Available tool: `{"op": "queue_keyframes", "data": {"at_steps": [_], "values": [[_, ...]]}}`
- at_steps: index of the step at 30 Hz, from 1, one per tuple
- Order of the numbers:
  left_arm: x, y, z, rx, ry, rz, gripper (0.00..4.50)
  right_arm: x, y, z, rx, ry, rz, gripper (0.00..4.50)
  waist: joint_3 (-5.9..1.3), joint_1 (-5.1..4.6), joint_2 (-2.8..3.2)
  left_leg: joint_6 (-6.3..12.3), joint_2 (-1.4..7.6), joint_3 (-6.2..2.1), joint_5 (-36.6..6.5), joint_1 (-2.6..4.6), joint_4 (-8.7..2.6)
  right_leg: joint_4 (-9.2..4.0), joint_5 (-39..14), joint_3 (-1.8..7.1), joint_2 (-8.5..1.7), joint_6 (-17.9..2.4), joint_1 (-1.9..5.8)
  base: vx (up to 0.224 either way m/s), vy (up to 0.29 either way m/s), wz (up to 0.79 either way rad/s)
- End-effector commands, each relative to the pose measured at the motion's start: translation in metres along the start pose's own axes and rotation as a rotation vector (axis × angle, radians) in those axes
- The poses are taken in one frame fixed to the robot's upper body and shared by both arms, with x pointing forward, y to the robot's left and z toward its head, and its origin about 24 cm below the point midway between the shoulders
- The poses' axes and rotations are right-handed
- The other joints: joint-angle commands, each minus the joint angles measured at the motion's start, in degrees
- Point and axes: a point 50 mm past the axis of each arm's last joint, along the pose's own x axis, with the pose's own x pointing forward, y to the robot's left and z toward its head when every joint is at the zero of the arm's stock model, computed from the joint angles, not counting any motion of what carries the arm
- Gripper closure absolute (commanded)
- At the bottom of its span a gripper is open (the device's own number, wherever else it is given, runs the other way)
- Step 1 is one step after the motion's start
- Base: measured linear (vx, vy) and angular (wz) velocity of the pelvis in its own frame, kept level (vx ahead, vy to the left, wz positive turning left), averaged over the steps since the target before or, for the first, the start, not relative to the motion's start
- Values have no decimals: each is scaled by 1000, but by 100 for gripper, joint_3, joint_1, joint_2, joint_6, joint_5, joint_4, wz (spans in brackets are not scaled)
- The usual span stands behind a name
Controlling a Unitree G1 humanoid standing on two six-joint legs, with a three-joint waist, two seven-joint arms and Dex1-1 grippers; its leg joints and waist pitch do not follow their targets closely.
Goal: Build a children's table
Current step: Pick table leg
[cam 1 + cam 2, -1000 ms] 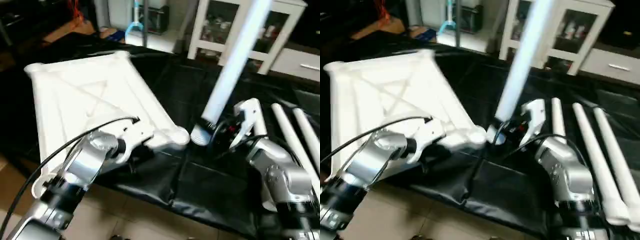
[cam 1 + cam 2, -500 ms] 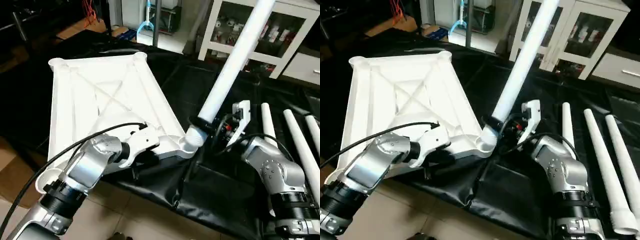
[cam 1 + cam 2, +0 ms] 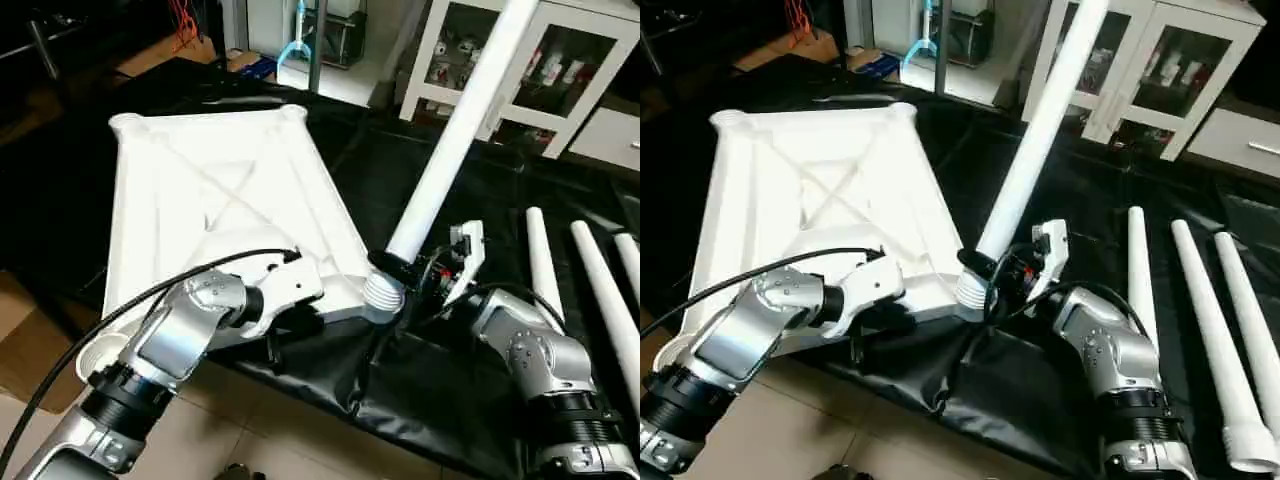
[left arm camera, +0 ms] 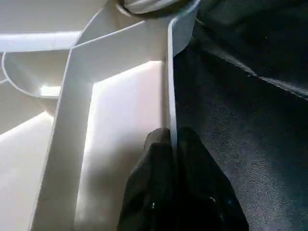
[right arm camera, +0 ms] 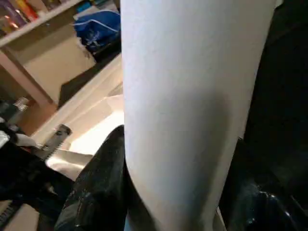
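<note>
- The tabletop [image 3: 215, 200] lies upside down on the black-covered work surface [image 3: 440, 390], its X-ribbed underside facing up and its near corner at the front edge of the surface.
- Our left gripper [image 4: 173, 144] is pressed together on the thin side rim of the tabletop close to that near corner — a pinch on the wall itself, one finger inside and one outside.
- Our right gripper [image 3: 1005, 270] is closed around the leg [image 3: 450, 150] just above its ribbed lower end; that end sits at the near corner socket [image 3: 380, 295], and the leg leans away up and to the right.
- Three more legs [image 3: 1200, 330] lie side by side on the right, well apart from the corner we are working on.
- To do this step well, we judge the leg must first be brought upright over the socket — tilted as it is, pushing would likely jam the ribbed end against the socket wall.
- We should keep the left pinch firm so the tabletop cannot slide or tip off the front edge as we press.
- Whether the ribbed end has entered the socket or only rests on its mouth, we cannot tell.
- Press along the leg's own axis, turning it if the ribs are threads.
</note>
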Motion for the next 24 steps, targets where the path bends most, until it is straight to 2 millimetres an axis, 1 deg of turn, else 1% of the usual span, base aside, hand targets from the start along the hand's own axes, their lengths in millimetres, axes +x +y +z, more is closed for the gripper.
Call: {"op": "queue_keyframes", "data": {"at_steps": [1, 2, 6, 7, 9, 11, 14, 16, 17, 18, 19, 21, 22, 24], "values": [[7, -13, 17, 58, -109, -89, 449, 1, -3, -4, -23, 23, -34, 260, -310, -55, -64, -59, 527, -277, -954, 254, -558, -384, -1092, 168, -367, -1201, 40, 0, 0, 0], [6, -14, 16, 56, -111, -96, 449, 2, -5, -5, -27, 18, -53, 260, -306, -58, -62, -82, 533, -283, -1017, 258, -561, -392, -1167, 172, -372, -1185, 36, 0, 0, 0], [6, -13, 16, 64, -101, -85, 449, 2, -7, -5, -59, 39, -55, 260, -306, -90, -54, -128, 534, -291, -1091, 257, -575, -387, -1174, 167, -354, -1166, 26, 0, 0, 0], [5, -12, 16, 61, -102, -77, 449, 1, -6, -5, -82, 53, -52, 260, -279, -95, -72, -138, 532, -288, -1148, 249, -585, -399, -1237, 171, -353, -1142, 15, 0, 0, 0], [5, -11, 16, 59, -105, -74, 449, 0, -6, -7, -135, 75, -54, 260, -275, -99, -70, -177, 535, -294, -1256, 254, -592, -414, -1363, 178, -362, -1109, 12, 0, 0, 0], [5, -11, 16, 61, -105, -73, 449, -1, -4, -10, -175, 98, -44, 260, -268, -103, -74, -224, 540, -305, -1364, 248, -601, -428, -1486, 183, -370, -1059, 6, 0, 0, 0], [5, -10, 15, 62, -104, -72, 449, -2, -2, -17, -222, 122, -31, 260, -249, -102, -74, -260, 545, -307, -1472, 259, -616, -445, -1554, 192, -365, -996, -19, 0, 0, 0], [5, -10, 15, 60, -105, -72, 449, -4, -1, -20, -229, 116, -36, 260, -251, -107, -78, -268, 544, -308, -1511, 266, -618, -446, -1555, 196, -358, -984, -26, 0, 0, 0], [5, -10, 15, 59, -106, -72, 449, -4, -1, -21, -231, 115, -38, 260, -252, -107, -75, -265, 542, -312, -1512, 259, -620, -446, -1546, 195, -361, -991, -18, 0, 0, 0], [5, -10, 15, 57, -106, -73, 449, -5, -1, -22, -233, 113, -41, 260, -248, -104, -78, -254, 543, -308, -1538, 265, -619, -454, -1550, 199, -361, -994, -28, 0, 0, 0], [5, -10, 15, 59, -103, -74, 449, -7, -3, -23, -234, 101, -59, 260, -244, -99, -63, -249, 547, -314, -1545, 260, -624, -455, -1548, 203, -367, -998, -26, 0, 0, 0], [5, -10, 14, 60, -101, -76, 449, -10, -6, -25, -234, 98, -80, 260, -242, -106, -73, -254, 548, -315, -1601, 261, -629, -460, -1580, 202, -362, -994, -31, 0, 0, 0], [5, -10, 14, 60, -101, -74, 449, -13, -8, -26, -231, 95, -100, 260, -239, -103, -57, -262, 549, -320, -1623, 260, -636, -462, -1590, 203, -361, -995, -32, 0, 0, 0], [5, -10, 14, 60, -102, -74, 449, -15, -12, -27, -212, 82, -129, 260, -237, -110, -62, -291, 550, -319, -1699, 271, -639, -469, -1622, 202, -354, -996, -47, 0, 0, 0]]}}
